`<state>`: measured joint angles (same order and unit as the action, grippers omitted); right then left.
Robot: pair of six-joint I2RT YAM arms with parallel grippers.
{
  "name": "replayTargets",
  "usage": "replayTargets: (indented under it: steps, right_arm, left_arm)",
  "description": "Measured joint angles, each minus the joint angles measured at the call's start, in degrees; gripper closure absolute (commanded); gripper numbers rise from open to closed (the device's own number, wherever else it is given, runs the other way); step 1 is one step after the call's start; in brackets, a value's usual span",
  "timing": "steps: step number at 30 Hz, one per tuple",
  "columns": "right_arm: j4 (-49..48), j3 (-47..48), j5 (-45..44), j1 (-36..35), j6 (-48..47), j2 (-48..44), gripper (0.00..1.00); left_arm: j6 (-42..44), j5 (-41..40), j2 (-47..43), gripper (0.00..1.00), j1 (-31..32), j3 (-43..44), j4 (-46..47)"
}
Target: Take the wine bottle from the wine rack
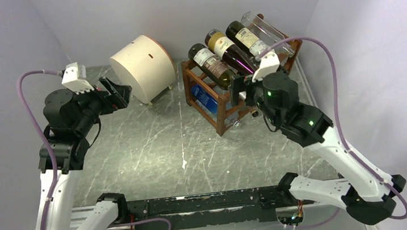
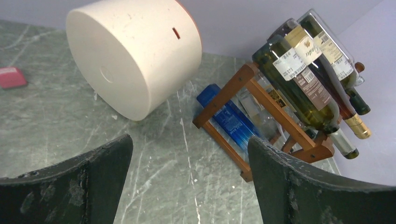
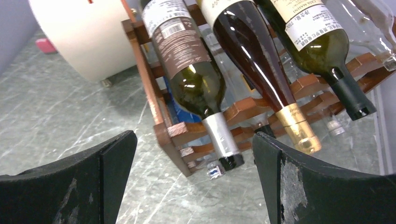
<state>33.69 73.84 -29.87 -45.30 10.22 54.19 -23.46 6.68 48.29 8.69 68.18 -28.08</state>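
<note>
Facing the wine rack (image 1: 221,110) at far right of the table (image 1: 153,149), top tier loaded with wine bottles (image 1: 210,63), blue bottle (image 1: 202,97) lower down. Right hand (image 1: 241,91) spread wide just near; left hand (image 1: 118,92) released too.

Lilac walls (image 1: 178,9), gry marble tbl (image 1: 154,151)

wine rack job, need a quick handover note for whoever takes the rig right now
Left gripper: fingers open, empty, above the table on the left, facing the cream drum and the rack.
Right gripper: fingers open, empty, facing the neck ends of the top-tier bottles, touching none.
Wine rack: back right of the table. Top tier holds the silver-capped bottle, gold-capped bottle, black-capped bottle and a clear bottle; a blue bottle lies lower down.
Done: nothing lifted yet.
Left: grip one wine bottle, probably with the right gripper, and draw it clear of the rack.
</note>
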Motion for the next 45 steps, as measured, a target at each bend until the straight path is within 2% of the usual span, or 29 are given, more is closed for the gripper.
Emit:
replayTargets:
  steps: [2,8,11,15,19,26,33,36,41,45]
  right_arm:
    - [-1.05,0.33,3.04,3.02,-0.46,2.4,0.0]
    - [-4.85,0.42,21.44,23.1,1.16,8.59,0.0]
    - [-5.75,0.42,28.28,25.97,1.99,10.43,0.0]
    - [-5.57,0.92,35.34,26.82,1.75,12.35,0.07]
    - [-4.83,4.68,39.78,26.05,0.33,16.17,0.05]
    - [-1.57,13.6,37.73,20.24,-4.37,24.09,0.03]
    - [4.07,20.31,24.5,12.22,-9.75,31.45,0.0]
    - [5.42,19.37,21.66,12.44,-10.54,30.84,0.0]
    - [6.34,14.51,25.81,17.92,-10.58,27.04,0.0]
    - [6.27,14.67,27.63,18.86,-11.21,26.86,0.0]
  left_arm:
    - [-0.39,1.14,0.68,0.04,-0.02,0.0,-0.72]
    - [-1.2,3.26,0.61,0.04,-0.24,0.0,-2.08]
    - [-1.44,4.44,-0.76,0.04,-0.31,-0.02,-2.23]
    - [-1.44,6.25,-3.19,0.04,-0.35,-0.81,-2.1]
    - [-1.44,9.7,-5.7,0.04,-0.39,-3.93,-1.49]
    - [-2.82,17.55,-7.96,0.04,-0.39,-7.15,1.4]
    - [-3.76,20.79,-9.51,0.04,-0.39,-8.41,2.05]
    - [-4.09,21.22,-10.43,0.04,-0.39,-9.44,2.12]
    - [-4.44,22.12,-10.54,0.04,-0.39,-10.16,2.16]
    - [-4.46,22.88,-9.84,0.04,-0.39,-10.16,2.16]
